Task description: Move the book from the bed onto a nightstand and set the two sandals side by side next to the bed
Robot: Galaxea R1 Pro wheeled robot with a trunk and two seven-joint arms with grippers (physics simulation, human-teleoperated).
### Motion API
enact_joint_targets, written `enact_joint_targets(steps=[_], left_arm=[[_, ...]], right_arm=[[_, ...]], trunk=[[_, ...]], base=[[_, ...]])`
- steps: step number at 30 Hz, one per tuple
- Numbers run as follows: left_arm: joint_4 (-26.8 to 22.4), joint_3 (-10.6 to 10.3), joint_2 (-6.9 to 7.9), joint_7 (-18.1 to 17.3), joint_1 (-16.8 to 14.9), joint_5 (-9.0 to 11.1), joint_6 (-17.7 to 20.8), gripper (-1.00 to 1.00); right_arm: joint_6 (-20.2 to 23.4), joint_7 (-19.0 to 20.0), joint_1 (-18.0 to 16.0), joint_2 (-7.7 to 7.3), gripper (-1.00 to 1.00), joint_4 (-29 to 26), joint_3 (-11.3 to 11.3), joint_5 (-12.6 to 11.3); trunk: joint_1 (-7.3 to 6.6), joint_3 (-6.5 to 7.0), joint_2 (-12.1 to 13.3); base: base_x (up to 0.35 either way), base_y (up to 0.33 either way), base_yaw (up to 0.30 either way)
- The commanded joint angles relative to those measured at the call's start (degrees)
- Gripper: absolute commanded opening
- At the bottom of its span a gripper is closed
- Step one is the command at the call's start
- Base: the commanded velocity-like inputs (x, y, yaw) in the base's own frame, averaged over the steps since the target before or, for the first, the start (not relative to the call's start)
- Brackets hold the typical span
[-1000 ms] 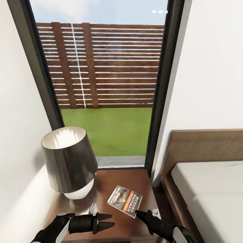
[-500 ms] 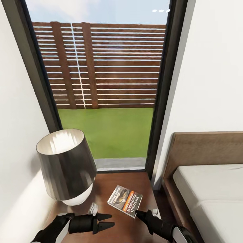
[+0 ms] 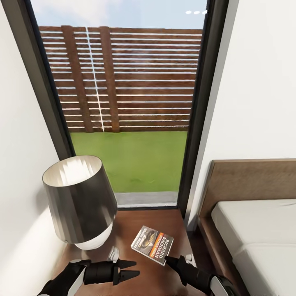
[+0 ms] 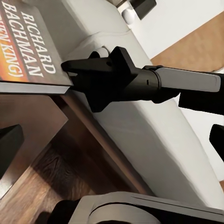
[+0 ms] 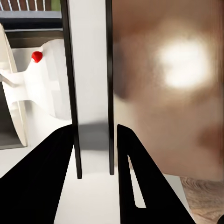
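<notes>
The book (image 3: 151, 241), a thin paperback with an orange-and-black band, is on or just above the glossy brown nightstand (image 3: 135, 222); I cannot tell whether it rests flat. My right gripper (image 3: 169, 260) is shut on its near corner. In the right wrist view the black fingers (image 5: 51, 177) clamp the book's page edge (image 5: 91, 93). My left gripper (image 3: 133, 268) hovers open over the nightstand's front, left of the book. The left wrist view has the book (image 4: 32, 51) with the right gripper (image 4: 70, 70) on its corner. The bed (image 3: 255, 234) lies at the right. The sandals are out of view.
A grey-shaded lamp (image 3: 78, 201) with a white base fills the nightstand's left half. Behind it is a tall window (image 3: 131, 102) onto grass and a wooden fence. A white wall runs close on the left. The brown headboard (image 3: 250, 176) stands against the right wall.
The head view has shifted slightly, so the lamp and bed sit a little differently in the picture. Both grippers and the book have kept their places.
</notes>
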Motion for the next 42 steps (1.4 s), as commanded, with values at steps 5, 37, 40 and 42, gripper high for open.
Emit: enact_joint_targets(steps=[5,37,40,42], left_arm=[[0.0,-0.5,0.08,0.0,0.0,0.5,0.6,1.0],[0.0,-0.5,0.06,0.0,0.0,0.4,0.6,1.0],[0.0,-0.5,0.08,0.0,0.0,0.5,0.6,1.0],[0.0,-0.5,0.08,0.0,0.0,0.5,0.6,1.0]], right_arm=[[0.4,0.0,0.0,0.07,-1.0,0.0,-0.3,-0.2],[0.3,0.0,0.0,0.11,-1.0,0.0,-0.3,-0.2],[0.3,0.0,0.0,0.11,-1.0,0.0,-0.3,-0.2],[0.3,0.0,0.0,0.11,-1.0,0.0,-0.3,-0.2]], trunk=[[1.1,-0.96,-2.0],[8.12,-6.7,-14.9],[8.78,-7.24,-16.1],[8.78,-7.24,-16.1]], base=[[0.0,0.0,0.0],[0.0,0.0,0.0],[0.0,0.0,0.0],[0.0,0.0,0.0]])
